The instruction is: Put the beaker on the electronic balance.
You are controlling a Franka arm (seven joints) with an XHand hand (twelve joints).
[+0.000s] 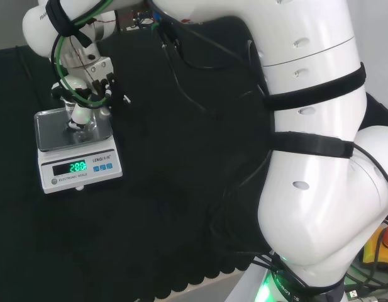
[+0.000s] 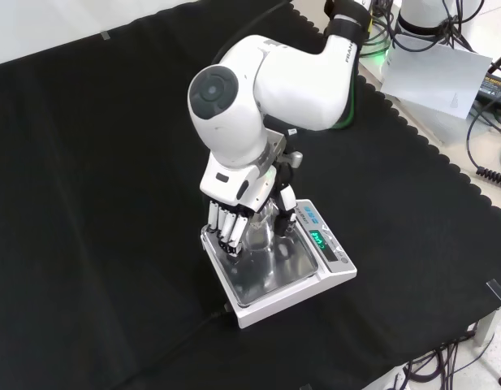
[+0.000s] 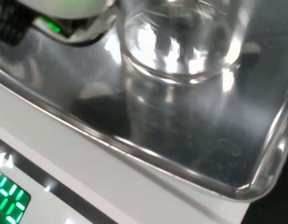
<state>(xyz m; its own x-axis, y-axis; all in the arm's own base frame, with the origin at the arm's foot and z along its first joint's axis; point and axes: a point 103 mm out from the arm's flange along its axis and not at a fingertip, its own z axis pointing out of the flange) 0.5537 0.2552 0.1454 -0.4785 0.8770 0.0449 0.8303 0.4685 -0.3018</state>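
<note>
The clear glass beaker (image 2: 264,231) stands upright on the steel pan of the white electronic balance (image 2: 276,280). In the wrist view the beaker's base (image 3: 181,51) rests on the pan (image 3: 148,140), mirrored in the metal. The hand (image 2: 229,221) reaches down from above, fingers on the beaker's left and thumb (image 2: 282,199) on its right in the front view, closed round it. In the head view the hand (image 1: 87,85) hangs over the balance (image 1: 55,132) at the far left, with the beaker (image 1: 80,121) under it. The balance's green display is lit.
A black cable (image 2: 193,327) runs from the balance over the black cloth toward the front-left. The arm's big white links (image 1: 307,157) stand at the head view's right. A sheet of paper (image 2: 437,77) and loose cables lie past the cloth's far right corner.
</note>
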